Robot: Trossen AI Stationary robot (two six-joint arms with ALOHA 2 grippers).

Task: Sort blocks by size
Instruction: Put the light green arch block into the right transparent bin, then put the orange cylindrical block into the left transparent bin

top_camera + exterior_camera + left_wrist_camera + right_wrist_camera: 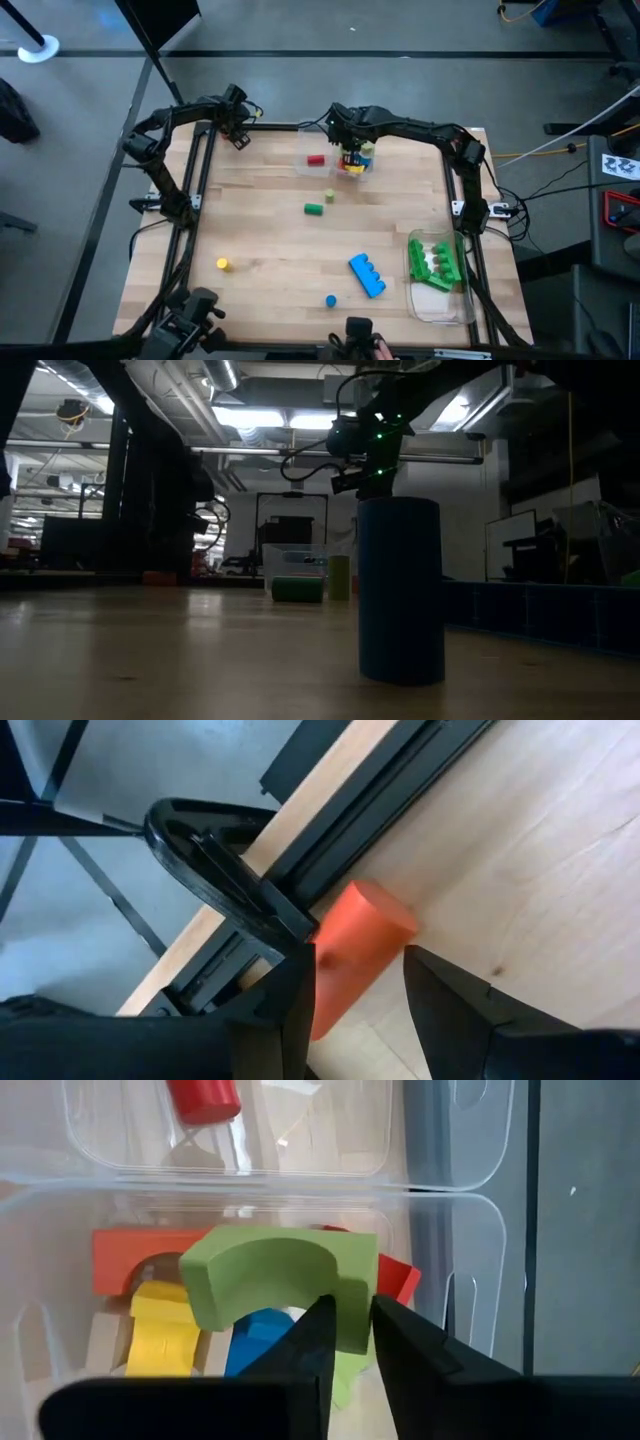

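The right gripper [347, 1342] is hanging over a clear container [352, 165] at the upper middle of the high view, its fingers [300, 1350] standing only slightly apart and pinching the wall of a green arch block [270, 1278]. That arch is held above the pile inside the container, over an orange arch block [125, 1252], a yellow block [165, 1335], a blue block [258, 1332] and a red block [397, 1278]. A second clear compartment is sitting beyond it in the right wrist view, with a red cylinder [203, 1097] in it.

The left gripper [358, 988] is resting at the upper left of the high view, by the table's [260, 215] far edge and the dark frame rail [400, 770]. Its fingers [445, 990] are spread, flanking an orange block [355, 945] that is lying on the table against the rail; I cannot tell whether they are touching it.

In the second compartment, the small red cylinder [316, 159] is lying just left of the pile. Below it, near the centre of the table, a green cylinder [314, 209] and a lime block [329, 196] are lying close together. Toward the lower left a yellow block [222, 264] is lying alone. At lower centre a blue studded brick [367, 274] is lying tilted, with a small blue cylinder [330, 300] just below and left of it. At lower right a clear tray [440, 300] is holding green studded bricks [435, 262]
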